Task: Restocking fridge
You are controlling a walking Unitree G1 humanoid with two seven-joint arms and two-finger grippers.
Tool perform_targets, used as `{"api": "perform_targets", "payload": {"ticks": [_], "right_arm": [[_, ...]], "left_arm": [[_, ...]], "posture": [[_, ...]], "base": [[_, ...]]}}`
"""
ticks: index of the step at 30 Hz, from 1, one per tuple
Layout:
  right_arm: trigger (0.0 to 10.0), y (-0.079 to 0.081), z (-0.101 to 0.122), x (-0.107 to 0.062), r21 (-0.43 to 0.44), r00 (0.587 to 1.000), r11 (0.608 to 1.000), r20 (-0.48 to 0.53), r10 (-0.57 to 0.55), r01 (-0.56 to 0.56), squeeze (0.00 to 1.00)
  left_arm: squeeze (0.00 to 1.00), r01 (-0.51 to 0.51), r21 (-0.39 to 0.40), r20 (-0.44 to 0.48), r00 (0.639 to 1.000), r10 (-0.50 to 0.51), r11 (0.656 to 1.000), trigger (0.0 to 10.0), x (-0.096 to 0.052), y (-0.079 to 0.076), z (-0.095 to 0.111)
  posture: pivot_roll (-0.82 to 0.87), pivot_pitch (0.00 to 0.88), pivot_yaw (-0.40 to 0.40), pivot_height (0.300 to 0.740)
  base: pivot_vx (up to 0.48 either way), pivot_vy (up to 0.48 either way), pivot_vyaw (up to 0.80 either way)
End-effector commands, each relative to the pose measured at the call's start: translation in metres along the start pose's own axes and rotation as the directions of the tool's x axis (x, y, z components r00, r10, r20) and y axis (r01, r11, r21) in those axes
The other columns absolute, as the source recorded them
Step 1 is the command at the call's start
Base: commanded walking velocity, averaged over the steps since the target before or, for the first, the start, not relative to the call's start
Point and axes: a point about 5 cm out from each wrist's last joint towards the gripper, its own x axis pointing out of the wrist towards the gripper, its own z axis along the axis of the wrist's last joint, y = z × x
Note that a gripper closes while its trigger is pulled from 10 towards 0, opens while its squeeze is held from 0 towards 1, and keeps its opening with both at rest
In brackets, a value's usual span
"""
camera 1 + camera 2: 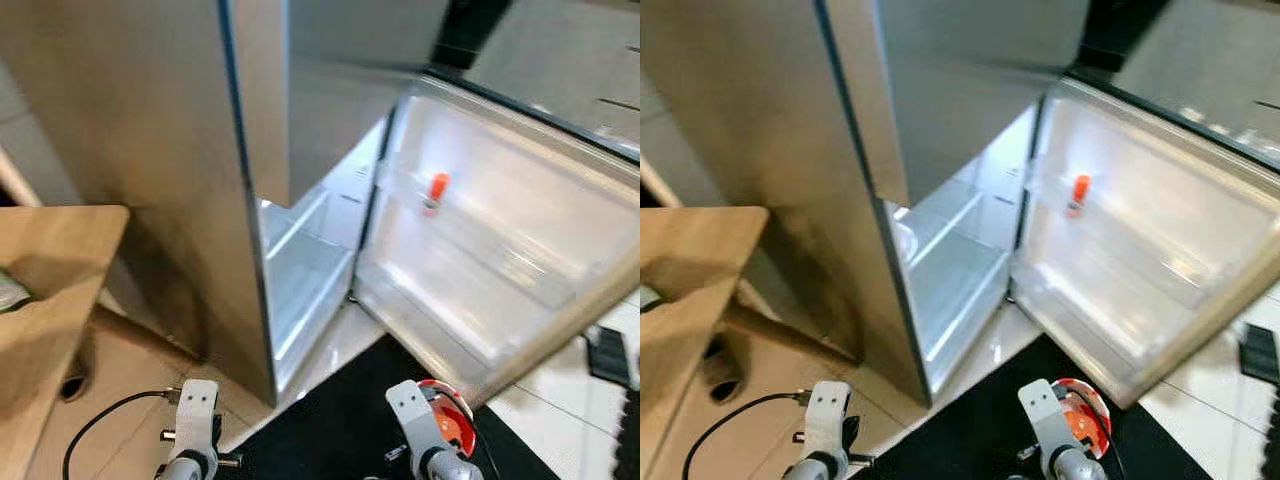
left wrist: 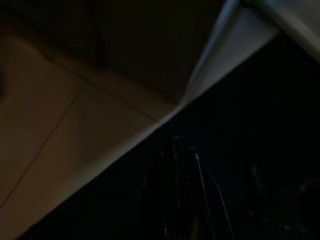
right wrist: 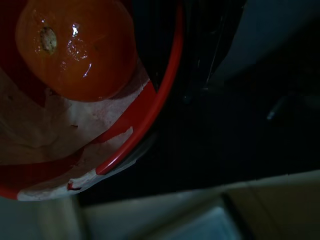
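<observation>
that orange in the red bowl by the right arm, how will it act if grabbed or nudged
The orange looks round, so a nudge would probably roll it within the red bowl. Its skin is glossy, so it may slip under the jaws. It seems firm, likely fine under a gentle squeeze.

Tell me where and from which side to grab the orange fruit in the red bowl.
Grip the orange fruit across its round middle, coming straight down from above. It sits low inside the red-rimmed bowl, so the rim probably blocks a sideways approach, and its top with the stem scar is exposed. The right gripper looks nearest.
</observation>
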Motion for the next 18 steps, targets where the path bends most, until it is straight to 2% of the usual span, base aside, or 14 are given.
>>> {"api": "perform_targets", "payload": {"ticks": [1,7,12,18], "right_arm": [[10.0,-0.004,0.001,0.000,0.009,1.000,1.000,0.010,-0.018,0.018,0.00],[10.0,-0.006,0.001,0.000,0.007,1.000,1.000,0.009,-0.025,0.025,0.00],[10.0,-0.008,-0.004,-0.003,0.038,0.999,0.998,0.010,-0.048,0.047,0.00],[10.0,-0.007,-0.009,-0.004,0.024,0.999,0.999,0.001,-0.039,0.039,0.00]], "left_arm": [[0.00,-0.001,0.008,-0.035,0.999,0.001,1.000,10.0,-0.003,0.005,-0.006],[0.00,0.021,0.026,-0.030,0.999,-0.020,0.999,10.0,0.000,0.004,-0.001],[0.00,0.050,0.031,-0.070,0.996,-0.047,0.998,10.0,-0.002,0.001,-0.009],[0.00,0.036,0.021,-0.078,0.996,-0.034,0.999,10.0,-0.004,0.001,-0.012]], "posture": [[-0.14,0.078,-0.003,0.740],[-0.14,0.074,0.002,0.740],[-0.16,0.092,0.017,0.740],[-0.16,0.087,0.016,0.740]], "base": [[0.000,0.000,0.80],[0.000,0.000,0.80],[0.000,0.000,0.80],[0.000,0.000,0.80]]}}
